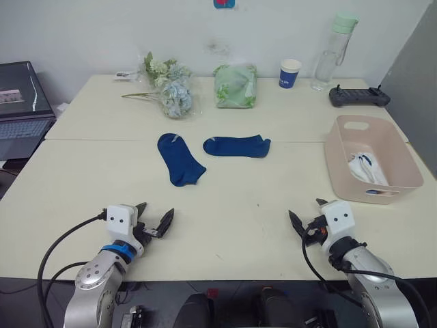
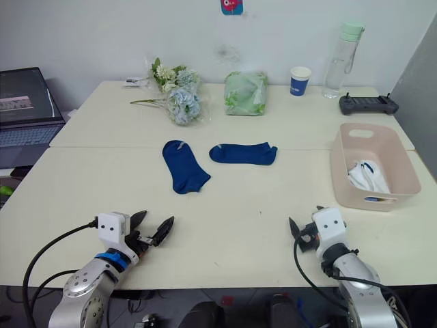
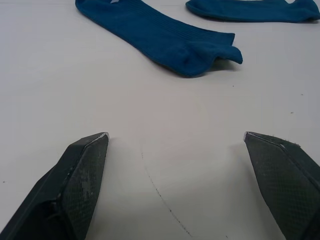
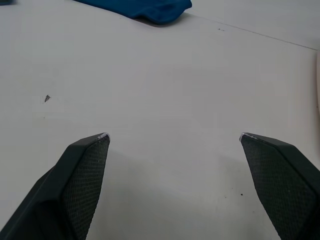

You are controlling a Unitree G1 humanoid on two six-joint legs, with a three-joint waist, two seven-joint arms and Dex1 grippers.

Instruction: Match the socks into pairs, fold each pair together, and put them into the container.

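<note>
Two dark navy socks lie flat at the table's middle, one (image 1: 179,158) pointing toward me and the other (image 1: 236,145) lying crosswise just right of it. The pale pink container (image 1: 341,171) stands at the right edge with white socks (image 1: 365,169) bundled inside. My left gripper (image 1: 156,210) hovers open near the front left edge, well short of the nearer sock (image 3: 165,35). My right gripper (image 1: 306,210) is open too, low over bare table just in front of the container's near corner. Nothing sits between either pair of fingers.
Along the back stand a bunch of flowers (image 1: 171,89), a green cloth bundle (image 1: 235,85), a blue paper cup (image 1: 289,73), a clear water bottle (image 1: 334,51) and a black controller (image 1: 358,96). A laptop (image 1: 24,102) sits off the far left.
</note>
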